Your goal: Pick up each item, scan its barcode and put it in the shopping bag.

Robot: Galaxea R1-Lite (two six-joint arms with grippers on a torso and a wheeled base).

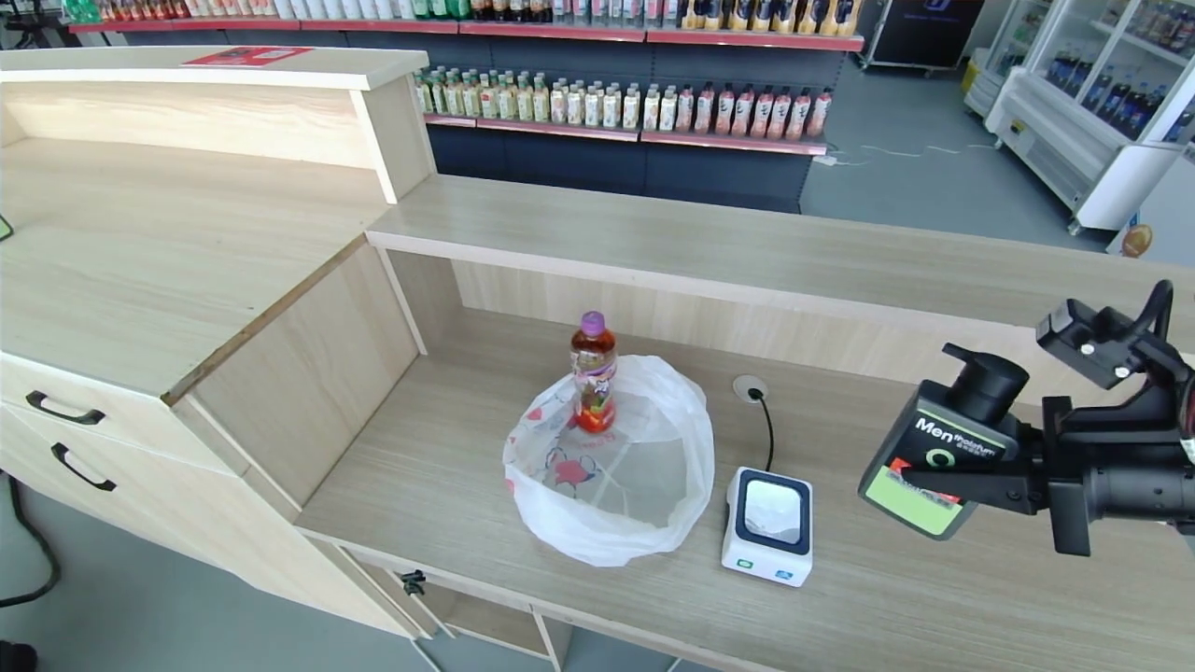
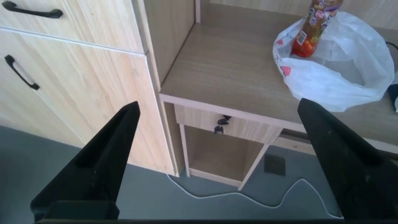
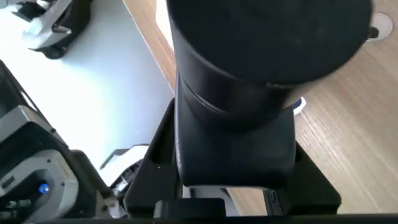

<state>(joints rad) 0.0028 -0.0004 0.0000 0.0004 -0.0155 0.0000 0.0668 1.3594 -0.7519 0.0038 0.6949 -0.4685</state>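
Right gripper (image 1: 941, 483): clamped on black, green-labelled container (image 1: 976, 390), held above counter (image 1: 934, 607), right of scanner (image 1: 769, 525). Left gripper (image 2: 219, 109): fingers spread wide, nothing held. Shopping bag (image 1: 644, 527): on counter just left of scanner, drink bottle (image 1: 594, 373) upright inside.

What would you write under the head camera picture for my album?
Right gripper holds a black-capped bottle near the scanner; a red drink stands in the shopping bag.

Left gripper (image 2: 219, 104): fingers spread wide, hanging beyond the bench (image 2: 217, 68) front edge, over grey floor. White shopping bag (image 2: 339, 71) lies near that edge, mouth open; bottle (image 2: 311, 28) upright in it. White cable (image 2: 249, 194) on floor.
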